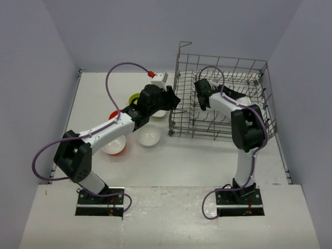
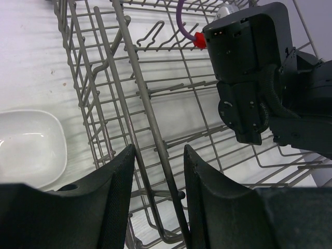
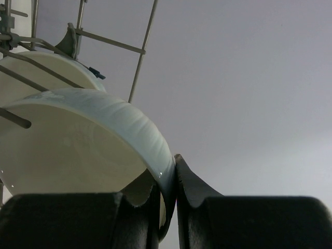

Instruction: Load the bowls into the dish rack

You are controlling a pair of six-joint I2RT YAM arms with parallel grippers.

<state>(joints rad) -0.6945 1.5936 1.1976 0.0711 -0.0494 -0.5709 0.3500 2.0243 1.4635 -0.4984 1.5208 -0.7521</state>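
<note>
The dish rack [image 1: 259, 78], a grey wire basket, stands at the far right. My left gripper [image 1: 174, 104] is closed on its left wall. In the left wrist view its jaws [image 2: 160, 150] grip wires of the rack [image 2: 150, 104]. My right gripper [image 1: 200, 97] is inside the rack, shut on the rim of a pale blue bowl [image 3: 78, 140] held on edge [image 3: 168, 168]. On the table lie a yellow-green bowl [image 1: 135, 97], an orange bowl [image 1: 114, 114], an orange bowl with white inside [image 1: 114, 147], a round white bowl [image 1: 149, 137] and a squarish white bowl [image 2: 28, 148].
The right arm's wrist [image 2: 244, 78] shows through the rack wires in the left wrist view. A second pale rounded shape [image 3: 46, 70] sits behind the held bowl among rack wires. Grey walls enclose the table [image 1: 181, 166] on three sides.
</note>
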